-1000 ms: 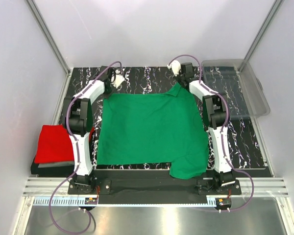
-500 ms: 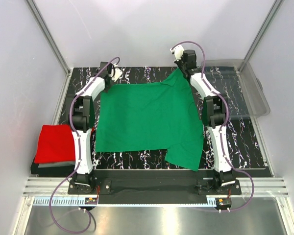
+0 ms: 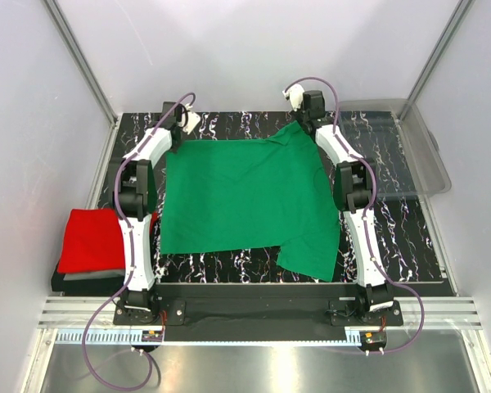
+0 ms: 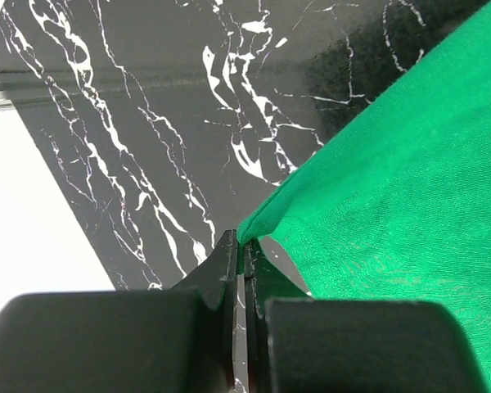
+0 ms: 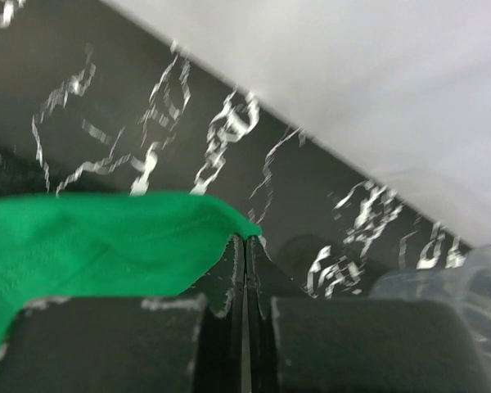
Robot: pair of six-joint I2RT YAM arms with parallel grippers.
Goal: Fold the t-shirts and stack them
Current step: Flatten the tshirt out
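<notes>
A bright green t-shirt (image 3: 245,196) lies spread on the black marble table (image 3: 393,237), its near right sleeve sticking out toward the near edge. My left gripper (image 3: 173,137) is shut on the shirt's far left corner; in the left wrist view the cloth (image 4: 393,164) is pinched at the tips of my left gripper (image 4: 245,241). My right gripper (image 3: 304,121) is shut on the far right corner, where the green edge (image 5: 90,237) ends between the tips of my right gripper (image 5: 245,239). A folded red t-shirt (image 3: 90,237) rests on a grey one (image 3: 90,277) at the left edge.
A clear plastic bin (image 3: 417,151) stands at the back right, and its rim (image 5: 466,278) shows in the right wrist view. White walls close in the table at the back and sides. Both arm bases sit at the near edge.
Both grippers have moved toward the back of the table, dragging the green shirt away from the near edge and pulling its far edge straighter. The red and grey stack has not moved.
</notes>
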